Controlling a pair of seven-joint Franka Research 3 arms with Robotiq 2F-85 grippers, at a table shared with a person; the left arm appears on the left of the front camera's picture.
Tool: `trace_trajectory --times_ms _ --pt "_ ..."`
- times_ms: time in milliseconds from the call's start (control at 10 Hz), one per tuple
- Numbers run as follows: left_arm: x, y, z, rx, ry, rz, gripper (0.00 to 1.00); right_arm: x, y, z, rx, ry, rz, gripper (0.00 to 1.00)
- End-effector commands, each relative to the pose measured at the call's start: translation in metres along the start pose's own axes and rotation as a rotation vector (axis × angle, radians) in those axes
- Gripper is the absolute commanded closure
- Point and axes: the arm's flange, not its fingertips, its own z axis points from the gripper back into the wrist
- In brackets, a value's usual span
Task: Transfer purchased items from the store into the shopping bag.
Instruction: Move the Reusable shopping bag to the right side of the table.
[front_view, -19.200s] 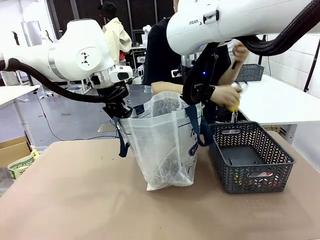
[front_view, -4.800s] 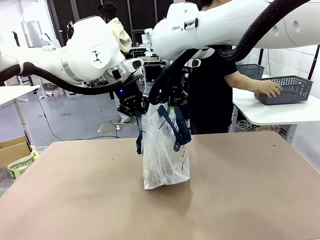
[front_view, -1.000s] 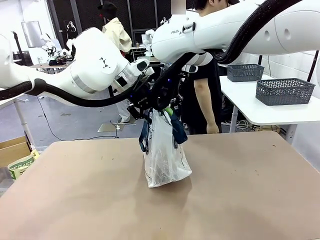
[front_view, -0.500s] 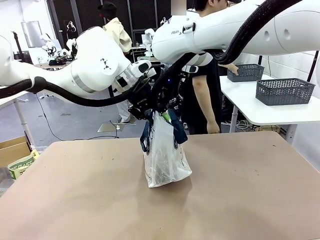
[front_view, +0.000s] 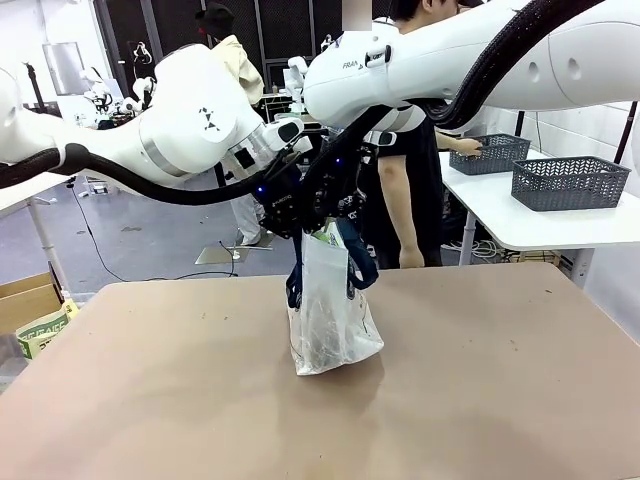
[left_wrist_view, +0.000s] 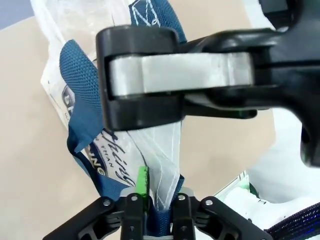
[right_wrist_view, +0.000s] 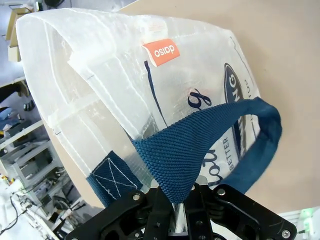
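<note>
One shopping bag (front_view: 328, 320) stands mid-scene on one brown table (front_view: 150, 400), carrying two navy strap handles (front_view: 360, 262). Two grippers meet at its top: the left gripper (left_wrist_view: 152, 200) and the right gripper (right_wrist_view: 175, 200). Two dark grey baskets (front_view: 570, 183) sit on one white table (front_view: 520, 215) at the far right. One cardboard box (front_view: 25, 295) lies at the left, and two people (front_view: 400, 180) stand on the far side.

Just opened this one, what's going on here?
Both robot arms meet at the top of the bag, which stands in the middle of the table. The right pincer is shut on a navy handle. The left pincer pinches the bag's plastic top edge. At the far side a person reaches to a grey basket on a white side table.
</note>
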Motion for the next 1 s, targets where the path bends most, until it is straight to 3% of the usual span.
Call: trace_trajectory --times_ms 0,700,900 --pt "0.000 -0.003 0.007 0.041 0.048 0.011 1.00 -0.003 -0.003 -0.001 0.010 0.028 0.007 1.00" --pt "-0.002 -0.010 0.010 0.138 0.098 -0.008 1.00 -0.003 -0.012 0.001 -0.002 0.048 0.053 1.00" --pt "-0.001 -0.005 0.007 0.083 0.076 -0.008 1.00 0.000 -0.016 0.003 0.040 0.054 0.094 1.00"
